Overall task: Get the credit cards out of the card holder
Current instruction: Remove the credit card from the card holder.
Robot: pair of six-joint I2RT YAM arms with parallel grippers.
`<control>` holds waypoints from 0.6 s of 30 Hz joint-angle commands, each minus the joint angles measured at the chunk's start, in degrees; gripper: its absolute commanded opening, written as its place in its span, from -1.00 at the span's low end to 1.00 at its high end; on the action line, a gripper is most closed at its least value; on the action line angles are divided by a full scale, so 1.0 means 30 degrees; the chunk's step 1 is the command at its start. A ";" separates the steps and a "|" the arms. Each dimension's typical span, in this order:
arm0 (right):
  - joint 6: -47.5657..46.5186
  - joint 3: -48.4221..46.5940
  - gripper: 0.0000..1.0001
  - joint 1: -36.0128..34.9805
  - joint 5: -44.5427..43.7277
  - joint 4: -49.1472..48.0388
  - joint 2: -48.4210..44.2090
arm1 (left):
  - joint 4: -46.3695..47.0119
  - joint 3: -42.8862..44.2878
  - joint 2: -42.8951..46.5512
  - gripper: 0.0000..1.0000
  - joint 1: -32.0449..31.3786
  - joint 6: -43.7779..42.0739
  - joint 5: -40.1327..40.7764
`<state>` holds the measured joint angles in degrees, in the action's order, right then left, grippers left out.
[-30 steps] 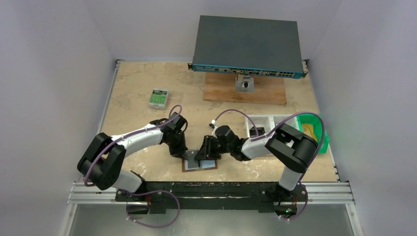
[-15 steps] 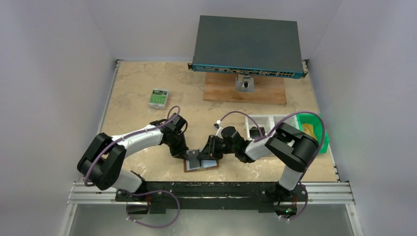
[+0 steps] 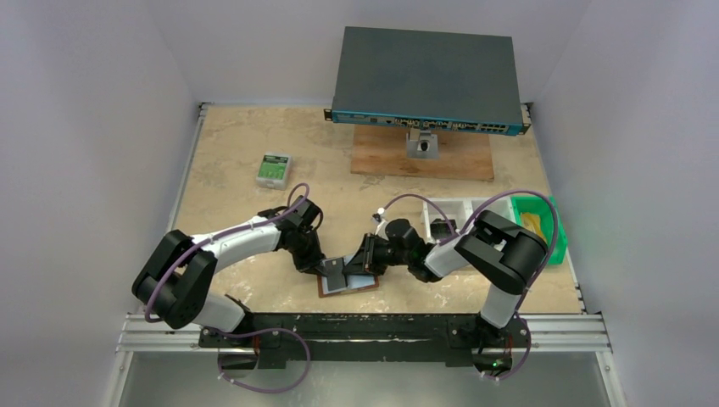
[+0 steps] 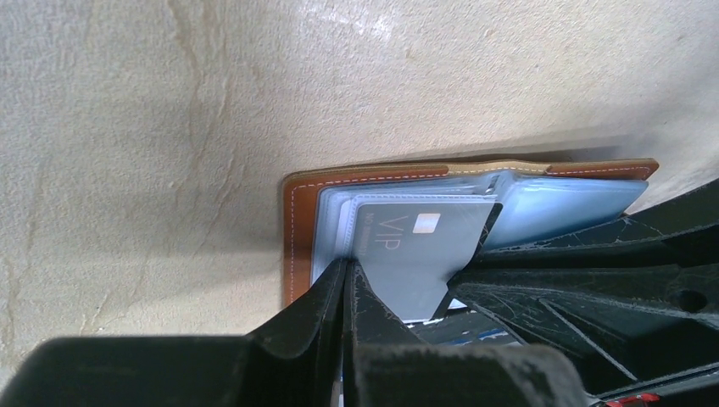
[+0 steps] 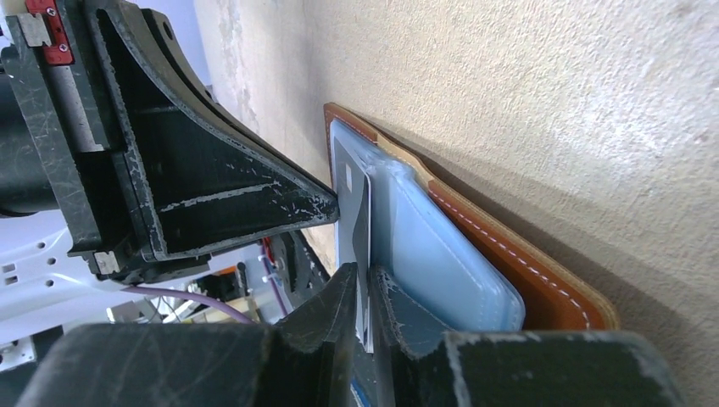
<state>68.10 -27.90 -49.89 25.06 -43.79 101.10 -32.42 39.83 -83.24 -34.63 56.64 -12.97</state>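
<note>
Left wrist view: the left gripper (image 4: pixel 348 280) is showing its two black fingers pressed together with only a thin seam between them. They are pinching the near edge of a grey-blue sleeve of the card holder (image 4: pixel 298 227). Just beyond the fingertips a grey VIP card (image 4: pixel 405 254) is lying against that sleeve, its chip toward the far end. The card holder is lying open on the counter (image 4: pixel 127 127), brown stitched leather underneath and the sleeves fanning on top.

Right wrist view: the right gripper (image 5: pixel 363 284) is pinching the VIP card edge-on, both fingers closing onto it. The card is standing off the blue sleeves. The tip of the left gripper is reaching the card's face; contact cannot be confirmed.

Top external view: both arms are reaching inward and meeting over the card holder, which is resting near the front edge of the counter, roughly between the two bases. Farther back on the left, a green-and-white box (image 3: pixel 273 170) is sitting well apart. To the right, a white compartment tray (image 3: pixel 449 203) and a green bin (image 3: pixel 536 206) are standing side by side. At the far edge a network switch (image 3: pixel 424 80) is sitting above a wooden board (image 3: pixel 458 161).
</note>
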 commanded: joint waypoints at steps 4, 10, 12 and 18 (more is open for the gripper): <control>0.0416 0.0317 -0.83 0.0192 0.0156 -0.1119 -0.0083 | -0.0391 -0.1587 -0.1267 -1.00 -0.0178 0.0111 0.3190; 0.0243 0.0336 -1.00 0.0315 -0.0274 -0.0390 -0.0329 | -0.0510 -0.1633 -0.1227 -1.00 -0.0039 0.0134 0.3338; 0.0054 0.0317 -1.00 0.0311 -0.0614 0.0246 -0.0597 | -0.0576 -0.1643 -0.1221 -1.00 -0.0014 0.0149 0.3450; -0.1203 -0.0361 -1.00 0.0326 -0.2197 0.3650 -0.1756 | -0.0644 -0.1702 -0.1145 -1.00 0.0107 0.0134 0.3590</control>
<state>67.81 -27.38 -49.19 23.20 -40.34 99.18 -31.38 39.18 -83.02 -34.54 58.04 -13.45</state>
